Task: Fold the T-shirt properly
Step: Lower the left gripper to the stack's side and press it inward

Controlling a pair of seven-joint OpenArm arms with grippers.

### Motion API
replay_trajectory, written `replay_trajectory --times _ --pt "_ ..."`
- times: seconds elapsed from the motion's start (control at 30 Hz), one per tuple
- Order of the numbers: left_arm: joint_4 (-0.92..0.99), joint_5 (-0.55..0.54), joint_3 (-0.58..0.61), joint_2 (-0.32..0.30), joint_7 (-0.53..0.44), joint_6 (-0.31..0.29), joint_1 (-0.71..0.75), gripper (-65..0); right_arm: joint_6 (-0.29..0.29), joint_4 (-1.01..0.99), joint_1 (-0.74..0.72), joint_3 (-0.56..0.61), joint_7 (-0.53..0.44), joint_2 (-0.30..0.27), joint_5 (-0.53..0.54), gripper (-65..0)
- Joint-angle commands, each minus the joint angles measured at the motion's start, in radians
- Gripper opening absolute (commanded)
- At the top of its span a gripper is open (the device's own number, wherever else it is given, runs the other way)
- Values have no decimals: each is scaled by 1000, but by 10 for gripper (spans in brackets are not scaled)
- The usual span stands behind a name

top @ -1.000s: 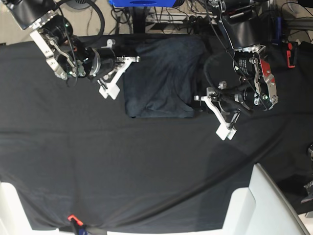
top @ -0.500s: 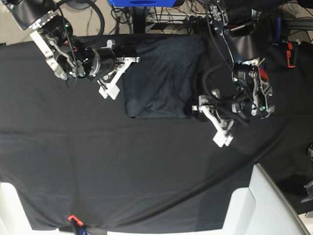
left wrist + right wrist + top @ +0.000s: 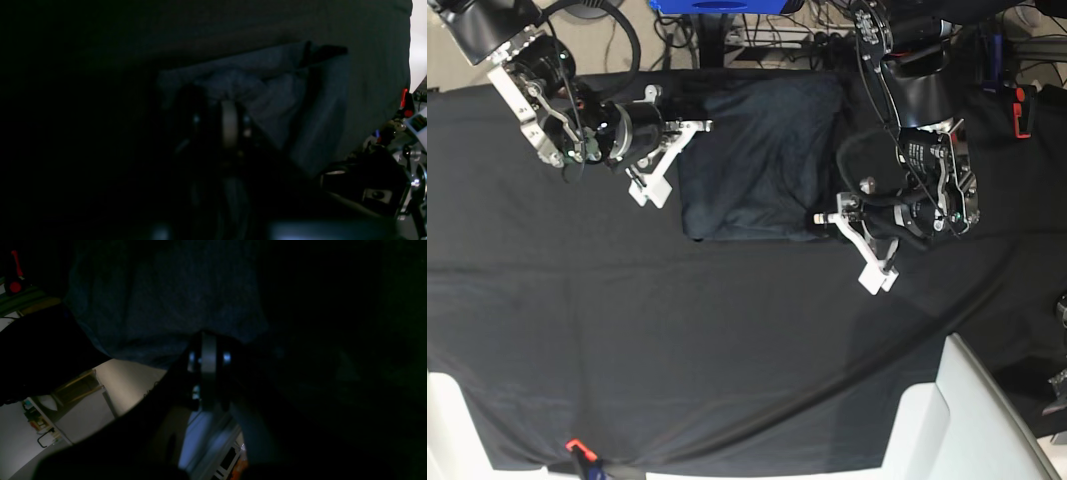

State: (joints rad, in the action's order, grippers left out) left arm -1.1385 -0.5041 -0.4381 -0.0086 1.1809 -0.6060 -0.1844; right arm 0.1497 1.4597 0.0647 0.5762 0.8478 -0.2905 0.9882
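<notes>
The T-shirt (image 3: 762,160) lies folded into a compact block at the far middle of the black-draped worktop (image 3: 677,330), its long axis running from the near edge toward the far one. The left end effector (image 3: 832,218), jaws closed with no cloth visibly caught, sits at the block's near corner on its own side, touching or just beside it. The right end effector (image 3: 697,125), also closed, rests at the opposite edge, so both are about equally near

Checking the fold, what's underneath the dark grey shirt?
The folded slate-grey knit T-shirt lies on the black tablecloth. Only cloth shows around its edges; anything beneath it is covered.
</notes>
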Motion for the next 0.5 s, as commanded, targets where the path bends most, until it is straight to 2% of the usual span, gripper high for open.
replay_trajectory --times 0.0,0.33,0.47 --pt "-18 -21 -1 -6 -11 -4 -20 -650 -3 14 -12 -3 -6 -3 11 -627" --pt "-21 -21 -3 -8 -6 -4 -20 -650 -3 14 -7 -3 -6 -3 11 -627" --pt "-88 -18 -3 -8 -3 -2 -11 -650 -3 14 -6 -3 -6 -3 11 -627"
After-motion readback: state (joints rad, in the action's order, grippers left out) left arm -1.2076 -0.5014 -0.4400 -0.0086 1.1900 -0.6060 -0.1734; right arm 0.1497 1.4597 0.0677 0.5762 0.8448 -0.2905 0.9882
